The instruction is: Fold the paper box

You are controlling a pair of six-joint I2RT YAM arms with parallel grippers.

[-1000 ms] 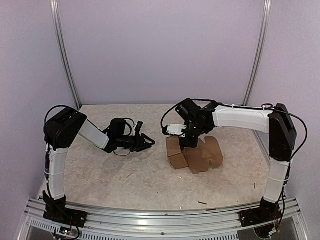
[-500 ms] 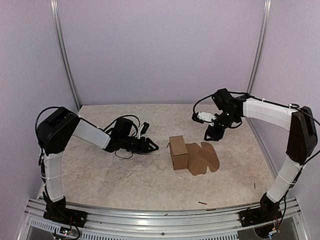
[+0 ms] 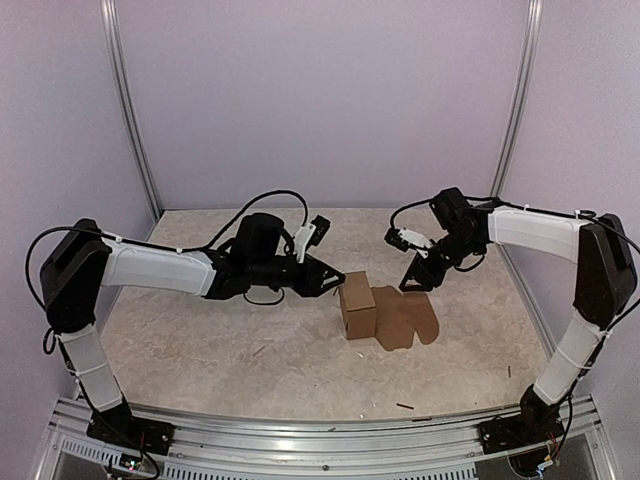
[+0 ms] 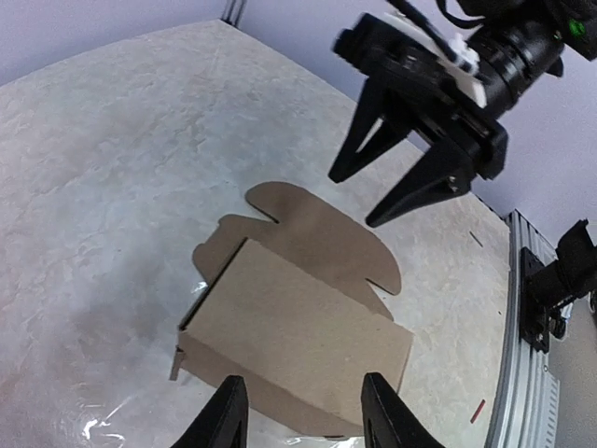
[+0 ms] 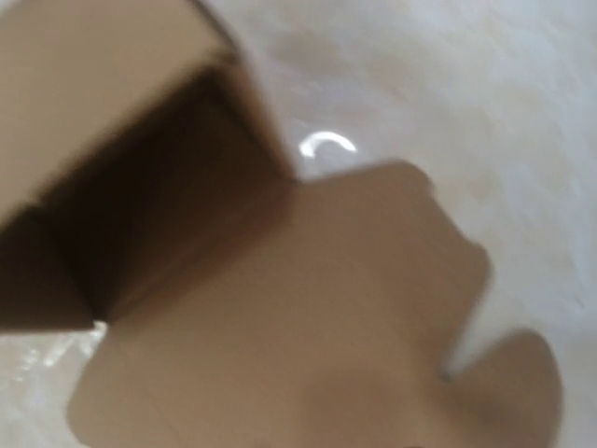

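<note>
The plain brown cardboard paper box (image 3: 358,305) stands half-formed, its rounded flaps lying flat beside it. Only the right wrist view shows its dark hollow. The left gripper (image 3: 331,283) and right gripper (image 3: 418,280) both gape, empty.

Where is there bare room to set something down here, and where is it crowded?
Bare: the near tabletop between the brown cardboard paper box and the aluminium front rail, barring tiny scraps. Crowded: mid-table, where left gripper and right gripper flank the box.

The paper box (image 3: 357,305) stands as the obstacle between left gripper (image 3: 335,282) and right gripper (image 3: 416,287).
</note>
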